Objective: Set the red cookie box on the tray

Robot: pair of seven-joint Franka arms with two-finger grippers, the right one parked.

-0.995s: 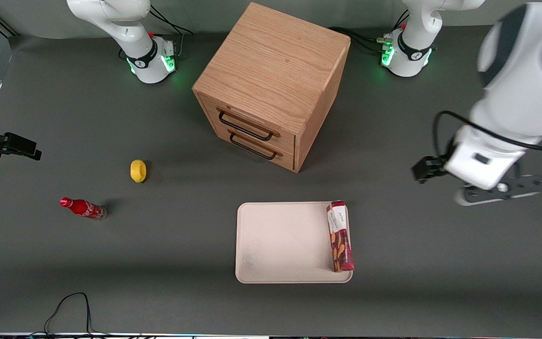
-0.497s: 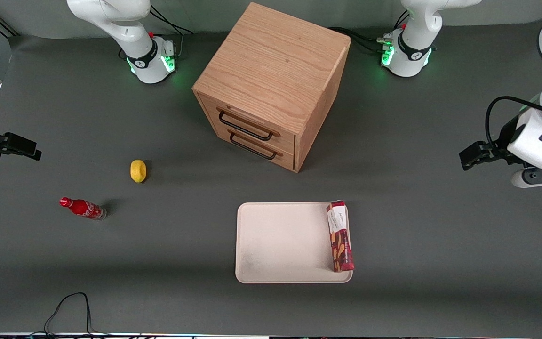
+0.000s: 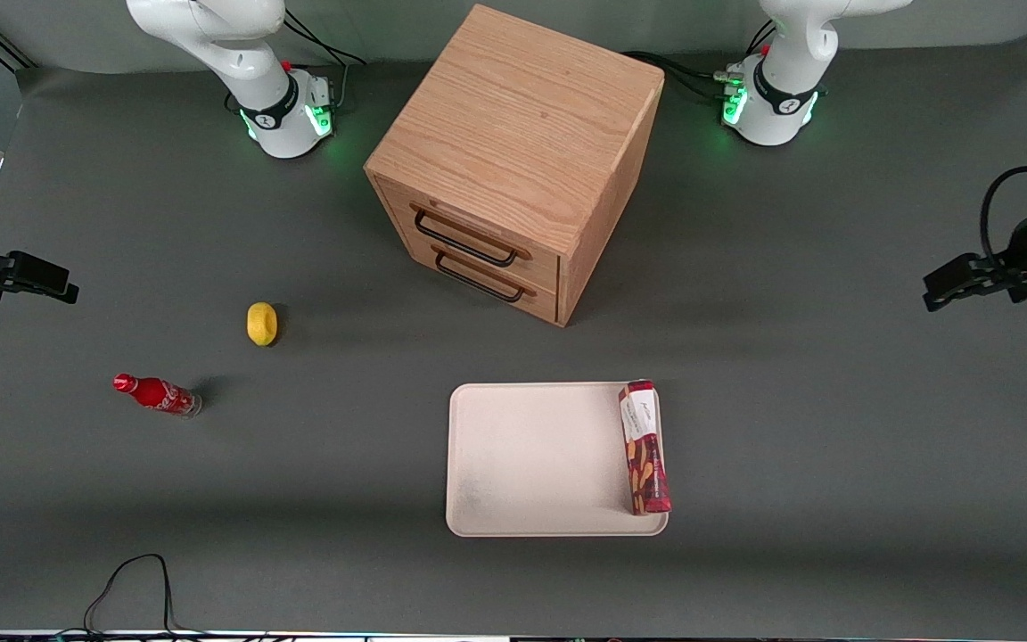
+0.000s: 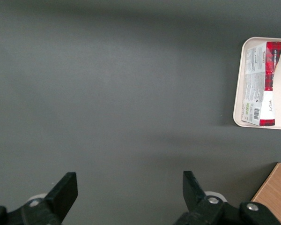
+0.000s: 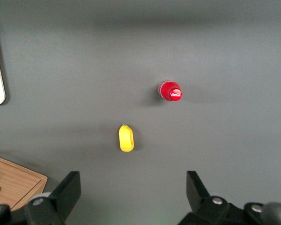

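Grey table, red cookie box along tray edge, fingers spread wide, gripper well apart.

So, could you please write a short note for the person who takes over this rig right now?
Gripper: open, holding nothing, over bare table toward the working arm's end, well apart from the tray.
Red cookie box: lies flat on the tray, along the short edge nearest the working arm, inside the rim as far as the front view shows.
Also on the table: wooden drawer cabinet, both drawers shut; lemon and small red soda bottle toward the parked arm's end.
Done: box is on the tray and released.
Left: nothing for the placement, it seems; at most park the arm.
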